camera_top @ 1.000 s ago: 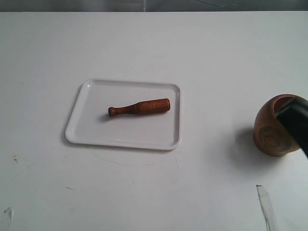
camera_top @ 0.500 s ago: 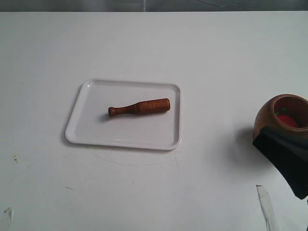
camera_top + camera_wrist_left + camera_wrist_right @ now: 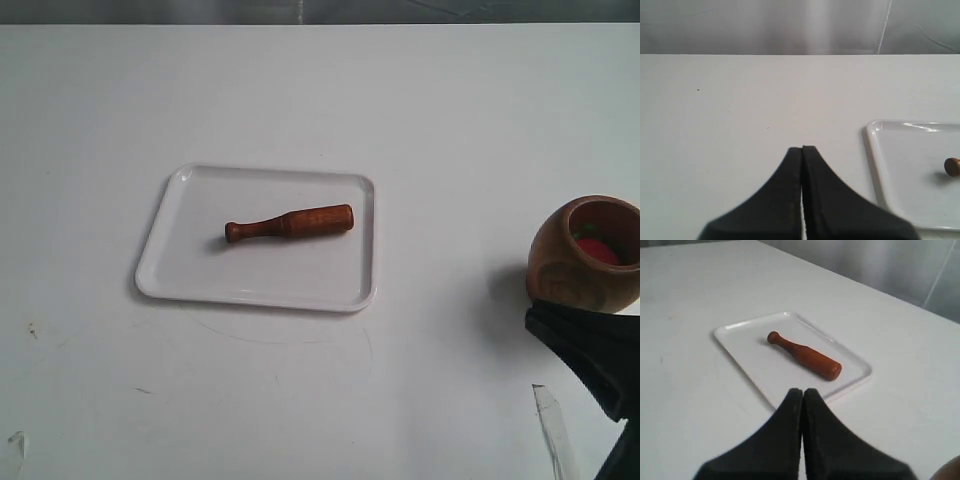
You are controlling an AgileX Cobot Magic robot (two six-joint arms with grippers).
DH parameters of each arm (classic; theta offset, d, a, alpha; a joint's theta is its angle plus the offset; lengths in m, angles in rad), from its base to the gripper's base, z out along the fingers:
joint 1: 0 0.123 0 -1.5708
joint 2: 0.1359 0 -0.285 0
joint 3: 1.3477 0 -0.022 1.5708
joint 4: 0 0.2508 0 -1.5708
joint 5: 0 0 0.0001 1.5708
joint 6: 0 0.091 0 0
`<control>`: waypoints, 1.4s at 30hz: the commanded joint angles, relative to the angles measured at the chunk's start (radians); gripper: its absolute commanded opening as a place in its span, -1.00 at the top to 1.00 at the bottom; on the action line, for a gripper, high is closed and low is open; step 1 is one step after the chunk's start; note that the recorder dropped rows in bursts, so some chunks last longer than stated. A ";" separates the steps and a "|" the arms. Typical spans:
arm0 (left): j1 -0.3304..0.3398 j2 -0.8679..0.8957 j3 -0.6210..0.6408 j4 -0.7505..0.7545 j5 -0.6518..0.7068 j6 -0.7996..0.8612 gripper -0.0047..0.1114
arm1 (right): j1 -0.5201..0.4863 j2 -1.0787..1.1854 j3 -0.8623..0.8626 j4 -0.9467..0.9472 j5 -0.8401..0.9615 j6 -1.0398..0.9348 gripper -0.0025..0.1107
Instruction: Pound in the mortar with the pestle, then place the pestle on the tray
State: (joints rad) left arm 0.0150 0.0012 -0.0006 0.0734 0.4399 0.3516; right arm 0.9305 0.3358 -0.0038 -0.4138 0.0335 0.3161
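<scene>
Finding the small reddish-brown wooden club-shaped pestle (image 3: 289, 222) lying flat in the middle of the flat white rectangular plastic tray (image 3: 200, 285), thick end toward 3 o'clock, knob toward 9 o'clock. Spotting the rounded brown wooden mortar (image 3: 570, 265) upright on the white table (image 3: 400, 100), at 3 o'clock from the tray and well apart, with something red (image 3: 597, 250) inside. Noting the black right gripper (image 3: 802, 392) just at 6 o'clock of the mortar, fingers pressed together, clenched on nothing. Noting the black left gripper (image 3: 802, 149) likewise clenched and empty.

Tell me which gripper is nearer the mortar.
Right. The right gripper sits just beside the mortar; the left gripper is beyond the tray, on its far side.
</scene>
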 commanded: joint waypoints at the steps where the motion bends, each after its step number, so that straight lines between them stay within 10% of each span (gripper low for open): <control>1: -0.008 -0.001 0.001 -0.007 -0.003 -0.008 0.92 | -0.002 -0.005 0.004 -0.028 0.087 -0.099 0.96; 11: -0.008 -0.001 0.001 -0.007 -0.003 -0.008 0.92 | -0.002 -0.005 0.004 0.338 0.128 -0.210 0.96; 23: -0.008 -0.001 0.001 -0.007 -0.003 -0.008 0.92 | -0.023 -0.005 0.004 0.321 0.121 -0.246 0.96; 32: -0.008 -0.001 0.001 -0.007 -0.003 -0.008 0.92 | -0.951 -0.093 0.004 0.357 0.068 -0.221 0.96; 42: -0.008 -0.001 0.001 -0.007 -0.003 -0.008 0.92 | -0.896 -0.238 0.004 0.372 0.155 -0.287 0.96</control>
State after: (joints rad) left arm 0.0150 0.0012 -0.0006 0.0734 0.4399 0.3516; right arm 0.0062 0.1255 -0.0038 -0.0379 0.1573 0.0910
